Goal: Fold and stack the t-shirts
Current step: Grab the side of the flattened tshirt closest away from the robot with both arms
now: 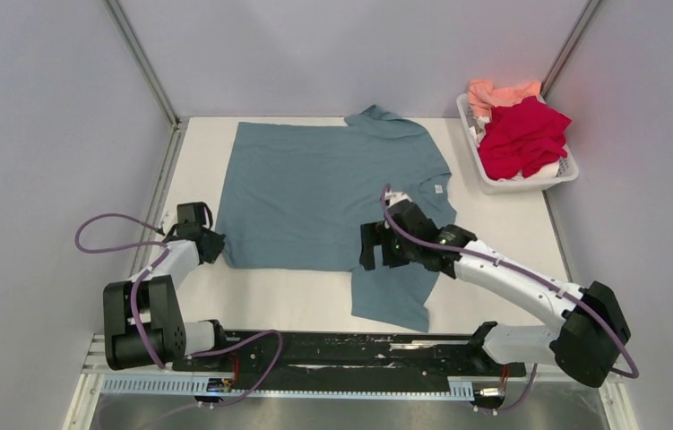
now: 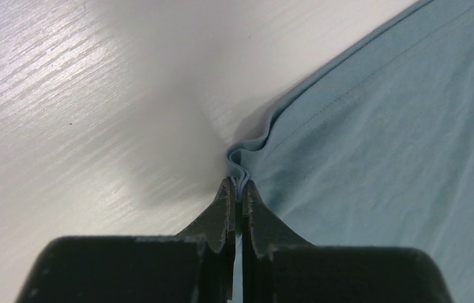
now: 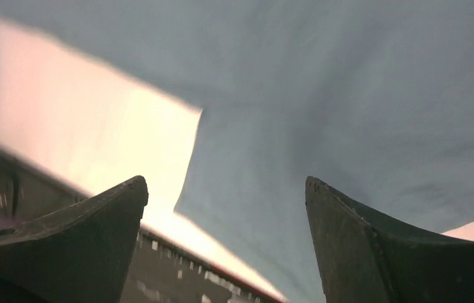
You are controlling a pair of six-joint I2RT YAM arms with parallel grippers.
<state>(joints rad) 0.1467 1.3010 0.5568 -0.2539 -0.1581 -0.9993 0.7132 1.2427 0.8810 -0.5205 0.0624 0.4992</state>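
Table [image 1: 306, 309], teal t-shirt [image 1: 314, 193] pinched in left gripper [image 2: 238, 187]

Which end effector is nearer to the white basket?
Right. The right end effector hovers over the teal t-shirt on the basket side; the left end effector grips its corner on the opposite side, farther away.

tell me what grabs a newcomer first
A dusty teal-blue cotton t-shirt lies spread flat at centre. The left jaws pinch its near-left hem corner shut, while the right jaws stand open over its near sleeve. Far right, a white slotted plastic basket holds a crimson red t-shirt and a salmon-pink t-shirt.
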